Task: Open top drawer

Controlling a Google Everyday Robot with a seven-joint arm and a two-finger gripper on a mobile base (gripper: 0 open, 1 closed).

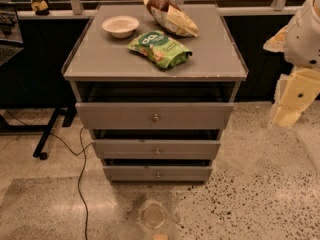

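Observation:
The top drawer (125, 116) is the tallest and widest grey front of the cabinet, with a small round metal knob (156, 117) at its centre. A dark gap shows between it and the cabinet top (100, 59). Two shorter, narrower drawer fronts (130, 149) (130, 173) sit below it. My arm comes in at the right edge, pale and blocky, and its gripper end (286, 115) hangs to the right of the cabinet well above top-drawer height. It is well apart from the knob and touches nothing.
On the cabinet top lie a white bowl (120, 25), a green snack bag (160, 49) and a brown-and-white snack bag (170, 15). A black cable (80, 174) runs over the speckled floor at left, beside a black desk leg (47, 134).

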